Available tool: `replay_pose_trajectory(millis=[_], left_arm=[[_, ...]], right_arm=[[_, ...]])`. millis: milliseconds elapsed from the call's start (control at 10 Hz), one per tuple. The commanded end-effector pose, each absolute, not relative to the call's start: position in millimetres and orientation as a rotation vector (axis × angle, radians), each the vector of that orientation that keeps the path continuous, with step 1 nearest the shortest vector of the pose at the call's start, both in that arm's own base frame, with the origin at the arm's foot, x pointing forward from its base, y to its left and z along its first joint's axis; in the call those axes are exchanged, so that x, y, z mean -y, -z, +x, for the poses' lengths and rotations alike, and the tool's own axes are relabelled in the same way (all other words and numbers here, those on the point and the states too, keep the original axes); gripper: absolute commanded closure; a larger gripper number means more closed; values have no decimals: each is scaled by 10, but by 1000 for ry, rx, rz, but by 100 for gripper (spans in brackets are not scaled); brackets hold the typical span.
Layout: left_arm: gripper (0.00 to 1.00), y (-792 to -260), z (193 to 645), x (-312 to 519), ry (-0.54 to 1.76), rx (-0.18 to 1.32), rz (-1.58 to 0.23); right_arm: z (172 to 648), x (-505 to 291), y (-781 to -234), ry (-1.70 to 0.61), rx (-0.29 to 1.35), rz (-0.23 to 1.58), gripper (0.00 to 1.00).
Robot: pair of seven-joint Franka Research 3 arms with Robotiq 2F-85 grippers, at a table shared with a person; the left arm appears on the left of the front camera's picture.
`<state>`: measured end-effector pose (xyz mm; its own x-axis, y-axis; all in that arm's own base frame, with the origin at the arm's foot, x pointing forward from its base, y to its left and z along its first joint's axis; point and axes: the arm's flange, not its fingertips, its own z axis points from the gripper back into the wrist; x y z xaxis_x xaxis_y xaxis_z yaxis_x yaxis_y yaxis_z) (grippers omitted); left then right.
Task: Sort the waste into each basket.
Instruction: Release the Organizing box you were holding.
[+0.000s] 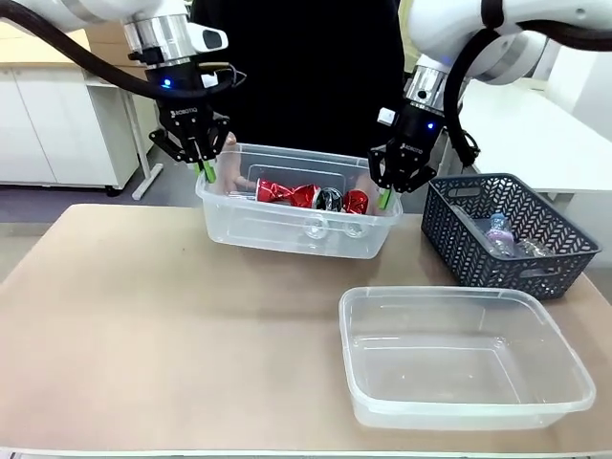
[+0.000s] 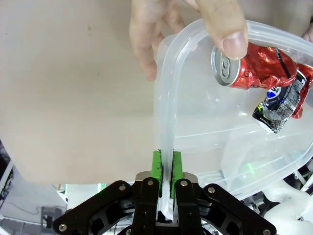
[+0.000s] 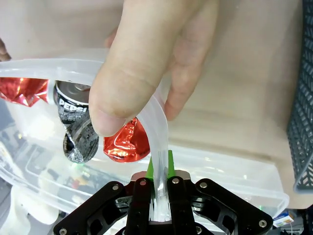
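A clear basket [image 1: 287, 232] at the far middle of the table holds crushed red cans [image 1: 277, 191] and a black can [image 1: 329, 199]. My left gripper [image 1: 204, 170] is shut on its left rim [image 2: 164, 98], my right gripper [image 1: 384, 198] on its right rim [image 3: 49, 68]. A person's hand [image 2: 151, 29] pinches the rim just beyond my left gripper [image 2: 166, 171], near a red can [image 2: 254, 68] and a black can [image 2: 281, 103]. Another hand [image 3: 142, 63] grips the rim above my right gripper [image 3: 159, 169], beside a black can [image 3: 73, 122]. A second clear basket [image 1: 430, 293] stands empty at the near right.
A dark grey mesh basket [image 1: 478, 249] stands at the far right with a clear bottle [image 1: 499, 229] in it, close to my right arm. The person stands just behind the far tub. Bare tabletop [image 1: 143, 325] spreads over the left and the front.
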<state>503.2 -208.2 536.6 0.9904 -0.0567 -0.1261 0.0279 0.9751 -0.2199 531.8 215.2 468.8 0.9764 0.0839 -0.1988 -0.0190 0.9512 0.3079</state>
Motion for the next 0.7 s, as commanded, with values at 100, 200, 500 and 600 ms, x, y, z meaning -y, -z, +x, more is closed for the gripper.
replay_pose_trajectory(millis=[100,200,500,600], left_arm=[[45,-5366,5032,2082,43,-132,-220],[33,-5387,5017,2083,29,-122,-200],[0,-5512,4925,1979,9,-80,-208],[7,-5582,4884,1920,4,-50,-229]], right_arm=[[5237,-2056,-4785,-7,-108,345,48],[5172,-2005,-4877,-5,-52,377,39],[5006,-1828,-5118,3,52,413,0],[4957,-1760,-5172,9,85,441,15]])
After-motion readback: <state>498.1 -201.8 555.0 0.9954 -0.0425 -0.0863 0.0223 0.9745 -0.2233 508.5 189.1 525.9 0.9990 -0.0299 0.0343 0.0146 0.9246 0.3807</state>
